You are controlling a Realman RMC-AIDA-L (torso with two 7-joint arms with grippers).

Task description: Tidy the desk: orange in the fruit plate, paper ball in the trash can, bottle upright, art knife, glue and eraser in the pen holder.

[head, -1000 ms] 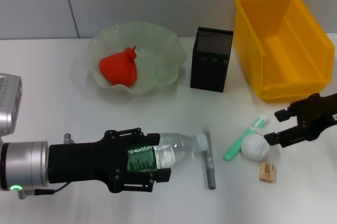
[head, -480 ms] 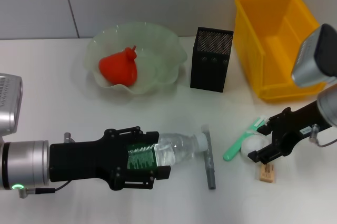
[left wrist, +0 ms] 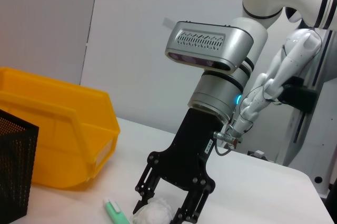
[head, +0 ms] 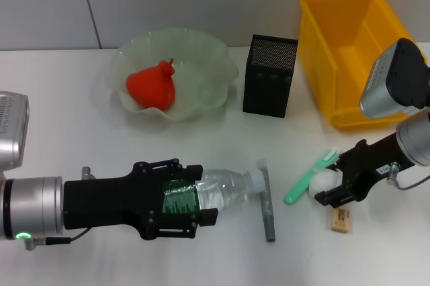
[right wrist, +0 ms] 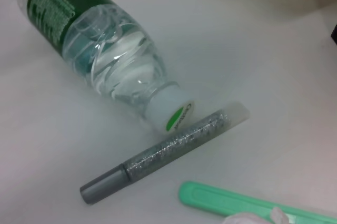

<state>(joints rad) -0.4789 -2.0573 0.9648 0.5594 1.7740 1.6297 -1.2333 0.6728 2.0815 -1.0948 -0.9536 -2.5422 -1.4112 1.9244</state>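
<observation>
Currently the trash can point(head: 359, 54) stands at the surface's point(head: 67, 105) far right. Fruit plate point(head: 201, 78) at far left-centre holds the orange point(head: 152, 85). Pen holder point(head: 269, 76) stands between plate and can. Bottle point(head: 215, 195) lies on its side, left pincer point(head: 191, 205) pinching its labelled body; cap touches a grey glitter pen point(head: 267, 200). Right pincer point(head: 327, 188), fingers spread, straddles the paper ball point(head: 322, 182). Green art knife point(head: 306, 180) lies beside the ball; eraser point(head: 341, 219) just nearer.
</observation>
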